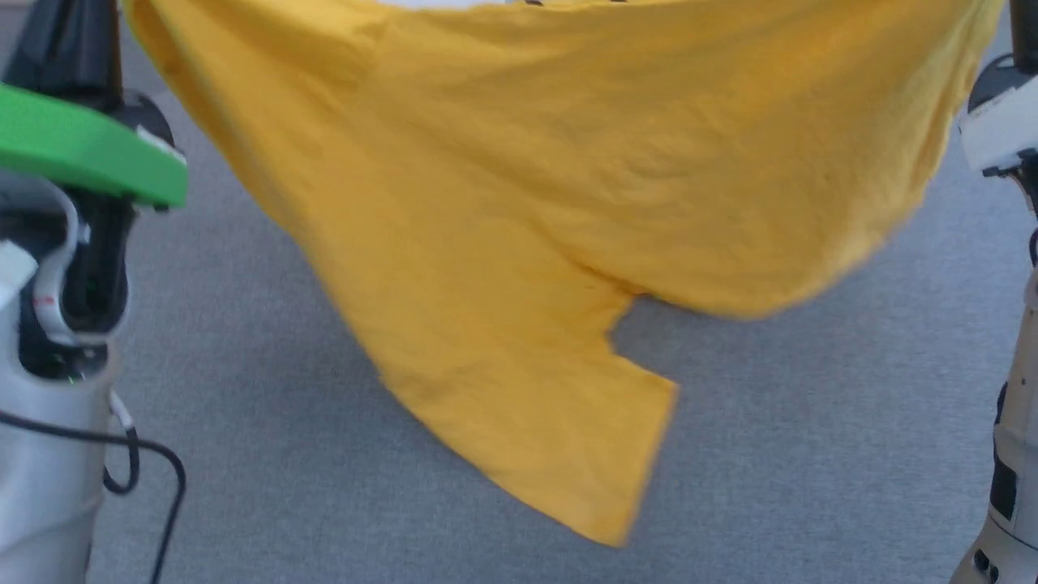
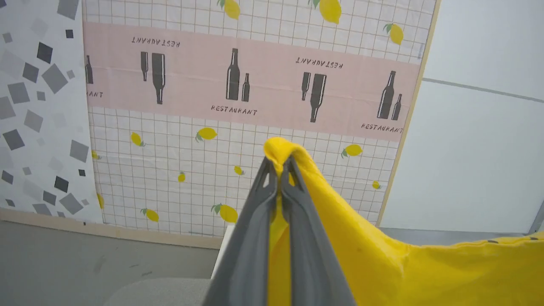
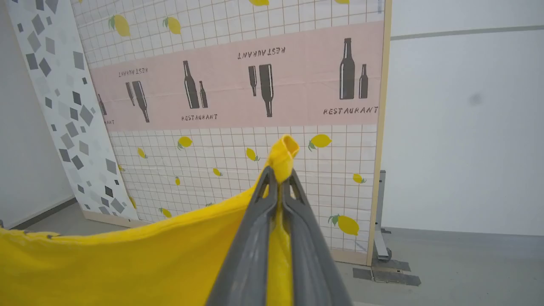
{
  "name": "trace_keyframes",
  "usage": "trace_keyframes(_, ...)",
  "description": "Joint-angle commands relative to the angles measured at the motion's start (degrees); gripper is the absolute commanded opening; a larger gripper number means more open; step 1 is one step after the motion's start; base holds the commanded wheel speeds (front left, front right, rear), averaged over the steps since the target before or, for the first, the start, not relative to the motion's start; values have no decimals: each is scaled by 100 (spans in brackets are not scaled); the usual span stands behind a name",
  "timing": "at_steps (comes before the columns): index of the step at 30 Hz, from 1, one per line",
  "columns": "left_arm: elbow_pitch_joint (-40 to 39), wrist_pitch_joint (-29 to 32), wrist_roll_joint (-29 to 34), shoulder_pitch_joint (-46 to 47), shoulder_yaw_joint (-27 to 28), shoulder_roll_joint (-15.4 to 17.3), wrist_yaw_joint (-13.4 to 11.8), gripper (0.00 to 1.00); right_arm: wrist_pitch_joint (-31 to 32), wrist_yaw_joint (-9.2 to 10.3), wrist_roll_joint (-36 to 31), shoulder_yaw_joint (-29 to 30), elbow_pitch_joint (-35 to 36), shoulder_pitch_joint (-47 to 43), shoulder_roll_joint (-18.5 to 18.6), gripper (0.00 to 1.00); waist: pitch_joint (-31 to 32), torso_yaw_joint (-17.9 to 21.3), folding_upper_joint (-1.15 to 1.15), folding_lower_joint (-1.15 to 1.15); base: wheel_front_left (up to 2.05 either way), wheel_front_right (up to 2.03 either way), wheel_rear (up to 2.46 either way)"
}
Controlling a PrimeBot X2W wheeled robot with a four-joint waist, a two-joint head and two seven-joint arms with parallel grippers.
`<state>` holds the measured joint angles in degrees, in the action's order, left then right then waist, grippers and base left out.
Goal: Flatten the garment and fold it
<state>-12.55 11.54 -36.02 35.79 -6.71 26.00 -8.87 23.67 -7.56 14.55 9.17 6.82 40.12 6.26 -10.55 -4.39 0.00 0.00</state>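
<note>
Yellow T-shirt, held up over a grey surface.
Cloth hangs spread between both arms, one sleeve lowest. Left gripper: fingers pinched together on a bunched corner. Right gripper: fingers pinched together on the opposite corner.

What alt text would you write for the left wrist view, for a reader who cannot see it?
The left gripper holds a bunched edge of the yellow garment between its two dark fingers; the cloth drapes away to the lower right. Behind stands a panel printed with lemons, bottles and RESTAURANT.
</note>
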Motion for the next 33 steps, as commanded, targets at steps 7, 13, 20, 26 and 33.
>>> trace_keyframes(7, 128, 428, 167, 948, -232, 177, 106, 0, 139, 8, 371, -281, 240, 194, 17, 0, 995, 466, 0, 0, 0, 0, 0)
trace_keyframes(13, 141, 961, -42, 1471, -301, 218, 124, 0, 563, 8, 540, -297, 499, 262, 27, 0, 1002, 573, 0, 0, 0, 0, 0)
trace_keyframes(20, 409, 1552, -140, 2204, -399, 305, 108, 0, 1028, 8, 514, -203, 438, 665, -58, 0, 486, 762, 0, 0, 0, 0, 0)
trace_keyframes(26, 1122, 1586, 113, 3250, -507, 383, 221, 0, 1029, 8, 225, -182, -185, 1496, -196, 0, -325, 986, 0, 0, 0, 0, 0)
trace_keyframes(33, 2291, 807, 706, 5126, -670, 203, 410, 0, 207, 8, -370, -146, -1591, 3160, -295, 0, -1334, 1352, 0, 0, 0, 0, 0)
